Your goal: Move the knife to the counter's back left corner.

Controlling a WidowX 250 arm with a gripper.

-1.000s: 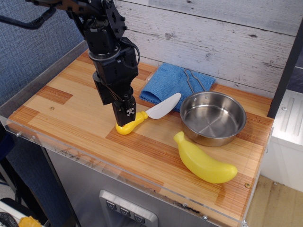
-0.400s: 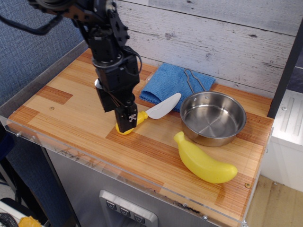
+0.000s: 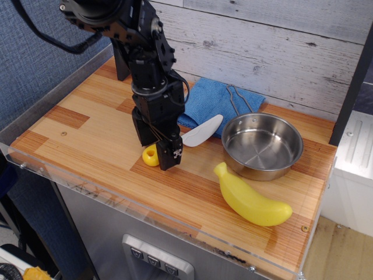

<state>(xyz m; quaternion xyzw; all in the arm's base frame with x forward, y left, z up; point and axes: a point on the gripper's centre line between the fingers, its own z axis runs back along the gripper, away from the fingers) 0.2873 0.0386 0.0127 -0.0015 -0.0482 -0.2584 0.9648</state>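
1. Knife with a yellow handle and pale blade lies flat near the middle of the counter, blade pointing back-right toward a blue cloth.
2. Black gripper stands over the handle, jaws pointing down around it; how tightly they close cannot be told, since the arm hides the middle of the handle.
3. Just right of the blade tip sits a steel pan.
4. Nearer the front right lies a yellow toy banana, apart from the knife.
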